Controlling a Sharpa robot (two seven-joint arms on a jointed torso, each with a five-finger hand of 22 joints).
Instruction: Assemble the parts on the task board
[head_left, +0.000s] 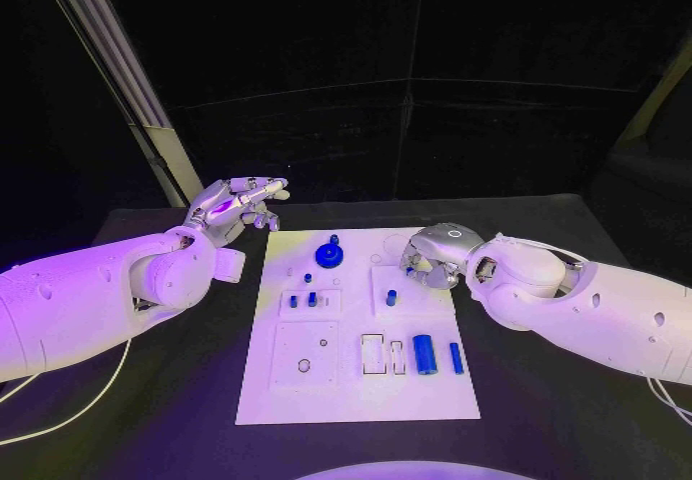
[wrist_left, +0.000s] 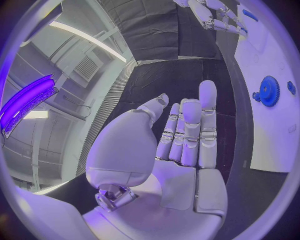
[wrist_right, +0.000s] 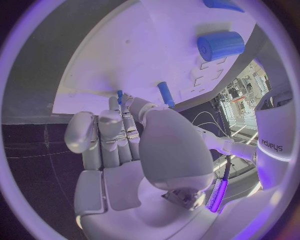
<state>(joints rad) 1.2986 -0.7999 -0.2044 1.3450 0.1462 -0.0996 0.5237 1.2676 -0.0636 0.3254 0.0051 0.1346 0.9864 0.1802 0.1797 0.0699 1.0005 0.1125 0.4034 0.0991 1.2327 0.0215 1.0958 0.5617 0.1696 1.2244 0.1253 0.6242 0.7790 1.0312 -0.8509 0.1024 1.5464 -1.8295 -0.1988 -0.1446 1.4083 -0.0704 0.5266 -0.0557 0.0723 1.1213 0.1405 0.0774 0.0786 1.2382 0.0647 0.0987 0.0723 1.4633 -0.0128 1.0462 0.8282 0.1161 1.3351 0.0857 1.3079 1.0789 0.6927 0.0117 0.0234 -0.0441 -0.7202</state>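
1. A white task board (head_left: 361, 380) lies flat in the middle of the black counter (head_left: 562, 420).
2. The left hand (head_left: 238, 208) is up in the air past the far left corner of the board. Its fingers (wrist_left: 190, 130) are stretched out and a little apart. It holds nothing.
3. The right hand (head_left: 437, 256) is low over the far right part of the board. Its fingers (wrist_right: 115, 135) are curled in. I cannot tell if it holds a piece.
4. A round blue gear (head_left: 333, 256) sits on the far part of the board, between the two hands.
5. A small blue peg (head_left: 391, 296) stands on the board just in front of the right hand.
6. A fat blue cylinder (head_left: 426, 353) lies on the near right part of the board.
7. A thin blue pin (head_left: 456, 357) lies just beside the cylinder, closer to the right edge of the board.
8. Some tiny blue pieces (head_left: 303, 297) sit in the left middle part of the board.
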